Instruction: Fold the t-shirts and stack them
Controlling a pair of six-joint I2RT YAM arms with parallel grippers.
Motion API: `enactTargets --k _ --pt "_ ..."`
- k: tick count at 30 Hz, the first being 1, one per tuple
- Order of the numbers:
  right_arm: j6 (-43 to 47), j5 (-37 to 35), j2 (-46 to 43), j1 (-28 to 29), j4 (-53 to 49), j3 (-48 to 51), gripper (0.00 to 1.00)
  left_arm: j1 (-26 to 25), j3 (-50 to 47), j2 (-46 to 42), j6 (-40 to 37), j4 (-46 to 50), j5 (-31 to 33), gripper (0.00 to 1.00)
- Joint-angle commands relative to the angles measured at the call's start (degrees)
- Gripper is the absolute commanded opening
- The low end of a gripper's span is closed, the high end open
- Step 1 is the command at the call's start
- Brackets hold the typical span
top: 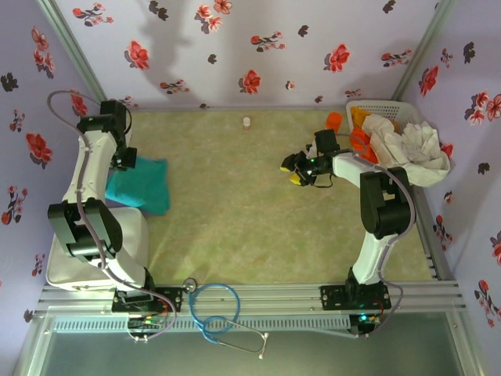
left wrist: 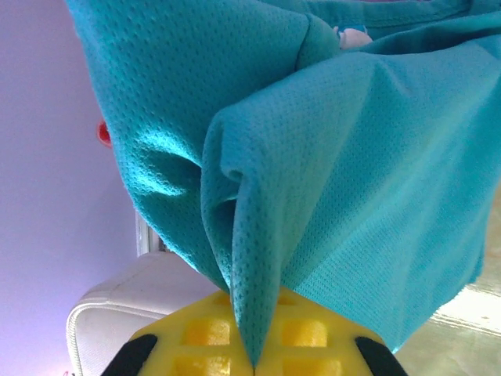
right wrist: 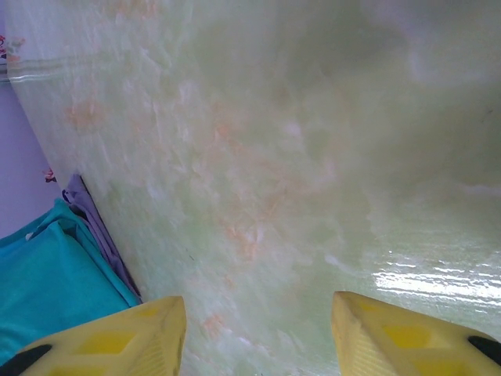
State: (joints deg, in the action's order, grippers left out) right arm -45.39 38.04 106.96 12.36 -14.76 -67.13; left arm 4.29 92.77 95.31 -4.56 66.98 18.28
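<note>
My left gripper (left wrist: 254, 356) is closed on the teal t-shirt (left wrist: 352, 180). Its yellow fingers (left wrist: 196, 337), moulded with square pockets, pinch one pointed fold of the cloth. The fabric is a fine mesh knit with tiny holes, soft, and it falls in deep folds.

From above, this t-shirt lies as a rough rectangle close to the left edge of the table (top: 235, 204), and the gripper is at its far corner. In the right wrist view a thin edge of the purple t-shirt (right wrist: 98, 227) comes out from under the teal one. Beside them, at the near left corner, is a white case (left wrist: 117, 301) with smooth rounded corners.

The table top is smooth and a little shiny, pale green with marble-like clouds. My right gripper (right wrist: 258, 321) has its fingers apart over bare table just right of the middle, and it holds nothing.

At the far right corner a white lattice basket (top: 376, 104) carries crumpled off-white t-shirts (top: 415, 149).
</note>
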Motion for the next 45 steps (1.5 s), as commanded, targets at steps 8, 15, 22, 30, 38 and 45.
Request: enactTargets --k 8,15,22,30,38,45 --pt "1.42 2.30 1.21 -0.21 1.54 1.08 0.52 4.17 -1.28 4.31 2.43 -3.18 8.20 0.46" --pt "3.36 1.86 0.54 -0.26 -0.30 1.14 0.51 5.08 -0.79 2.26 4.99 -4.54 10.76 0.82" --pt "3.83 1.05 -0.76 -0.26 -1.04 -0.34 0.57 1.90 -1.56 -1.64 5.52 -5.99 6.46 0.83" --pt "11.40 -9.70 -6.25 -0.19 -10.81 -5.70 0.75 -3.41 -7.24 -9.51 9.38 -16.95 -5.10 0.93" --pt "18.76 -29.46 -15.12 -0.21 -14.81 -6.09 0.95 -4.88 -28.76 -19.62 12.56 -47.84 -14.76 1.00" --pt "23.69 -43.70 -20.89 -0.18 -9.76 -1.17 0.97 -5.05 -45.88 -21.80 9.49 -67.49 -14.00 1.00"
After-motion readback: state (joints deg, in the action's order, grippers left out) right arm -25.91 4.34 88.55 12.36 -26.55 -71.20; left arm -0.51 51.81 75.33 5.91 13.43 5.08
